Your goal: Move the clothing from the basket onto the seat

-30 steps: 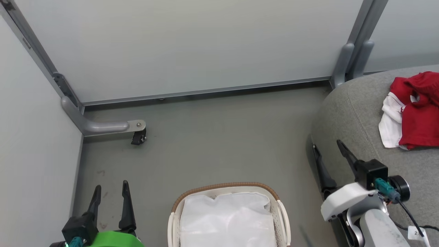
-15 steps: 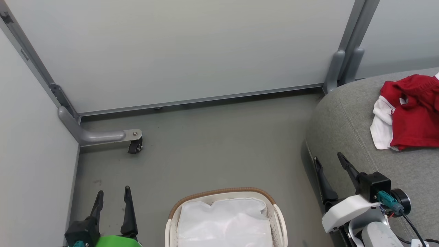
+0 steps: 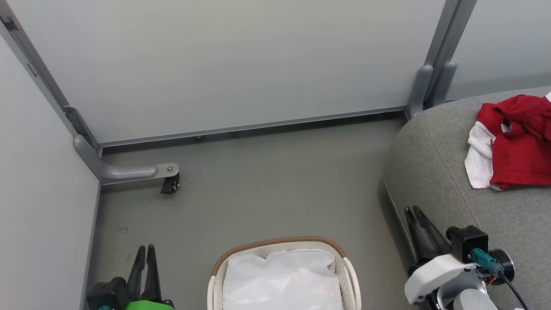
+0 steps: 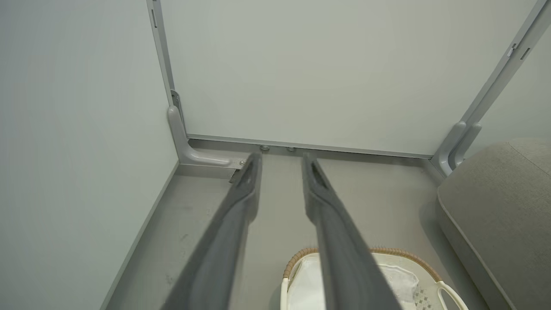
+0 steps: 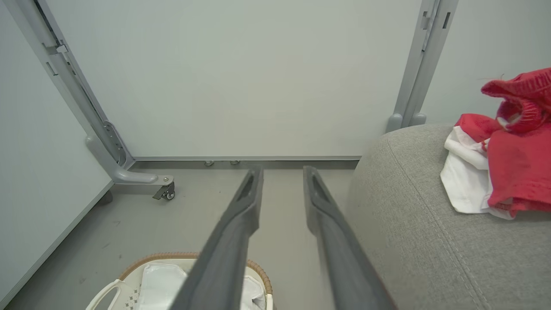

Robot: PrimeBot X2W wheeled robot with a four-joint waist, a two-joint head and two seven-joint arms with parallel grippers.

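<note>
Left gripper [image 3: 146, 248]: fingers nearly together with a slim gap, empty, low beside the basket [image 3: 275, 241].
Right gripper [image 3: 412, 209]: same slim gap, empty, at the left edge of the seat [image 3: 430, 172].
Basket: between the grippers, white liner [image 3: 280, 280] showing inside.
Clothing [image 3: 516, 150]: red-and-white heap on the seat, well apart from both grippers.
Handling: likely light, soft and limp, so it will drape.
Hold: pinch a raised fold on top of the heap.

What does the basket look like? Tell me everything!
The basket is small, oval, off-white, plastic-looking, with holes in its sides, loop handles and a brown woven rim. A white liner lies inside, nothing else showing. It stands upright on the grey floor, left of the seat, apart from it.
</note>
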